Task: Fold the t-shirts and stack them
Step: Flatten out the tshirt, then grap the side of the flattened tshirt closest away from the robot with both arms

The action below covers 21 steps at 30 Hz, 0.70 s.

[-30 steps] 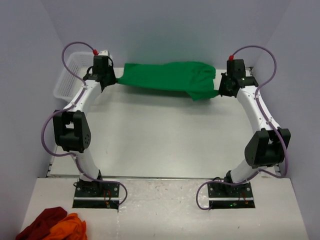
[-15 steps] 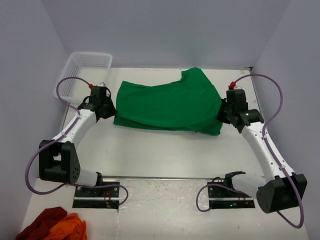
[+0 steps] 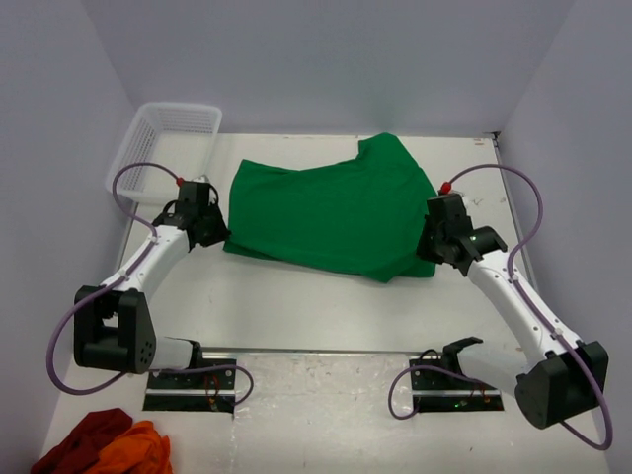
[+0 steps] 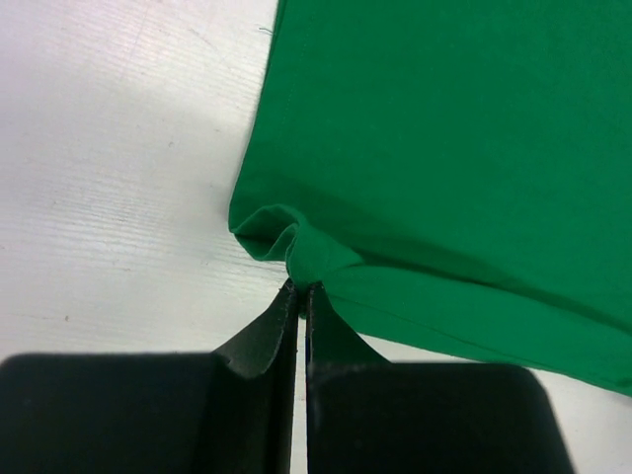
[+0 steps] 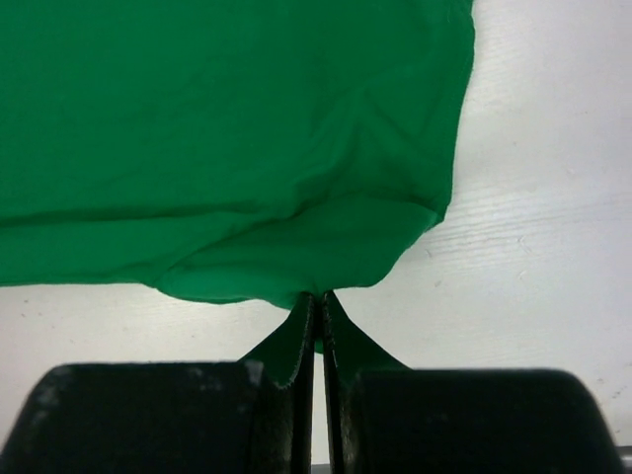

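Observation:
A bright green t-shirt (image 3: pixel 331 212) lies spread across the middle of the white table, its near edge doubled over. My left gripper (image 3: pixel 223 235) is shut on the shirt's near left corner, where the cloth (image 4: pixel 296 247) bunches at the fingertips (image 4: pixel 301 288). My right gripper (image 3: pixel 431 255) is shut on the near right corner of the t-shirt (image 5: pixel 247 148), pinching the hem between its tips (image 5: pixel 317 296). Both grippers sit raised above the table surface, on either side of the shirt.
A white wire basket (image 3: pixel 163 143) stands at the back left corner. Dark red and orange cloths (image 3: pixel 104 444) lie on the near left ledge beside the left arm's base. Purple walls close in the table on three sides.
Both arms pulled the held shirt from the far edge toward the near side and lowered it; the cloth now lies spread on the table with its near edge drawn a little closer.

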Each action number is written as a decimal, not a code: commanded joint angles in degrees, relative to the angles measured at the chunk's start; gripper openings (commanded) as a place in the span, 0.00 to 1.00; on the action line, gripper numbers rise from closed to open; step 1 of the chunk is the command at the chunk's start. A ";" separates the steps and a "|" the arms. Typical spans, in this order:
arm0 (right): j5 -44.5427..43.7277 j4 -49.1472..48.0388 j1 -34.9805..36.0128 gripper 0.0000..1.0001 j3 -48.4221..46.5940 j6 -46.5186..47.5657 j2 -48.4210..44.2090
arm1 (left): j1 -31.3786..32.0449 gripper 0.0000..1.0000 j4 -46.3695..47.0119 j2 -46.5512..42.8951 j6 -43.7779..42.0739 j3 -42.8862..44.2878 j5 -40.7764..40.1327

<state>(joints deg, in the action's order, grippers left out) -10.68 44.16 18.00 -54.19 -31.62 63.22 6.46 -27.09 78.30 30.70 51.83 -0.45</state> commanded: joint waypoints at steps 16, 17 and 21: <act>-9.62 1.19 0.28 0.00 -11.45 -1.61 14.38 | 0.05 0.00 -1.82 14.32 -1.17 14.15 -2.45; -10.15 1.19 0.20 0.00 -11.98 -1.61 15.60 | 0.05 0.00 -2.17 15.73 -1.08 14.87 -2.54; -9.72 0.58 -0.50 0.00 -15.14 -0.12 18.77 | 0.05 0.00 -2.53 18.45 -0.73 17.33 -2.72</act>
<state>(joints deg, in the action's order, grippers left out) -18.59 45.67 17.93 -65.71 -32.71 80.38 6.46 -28.88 95.35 30.39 66.32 -2.02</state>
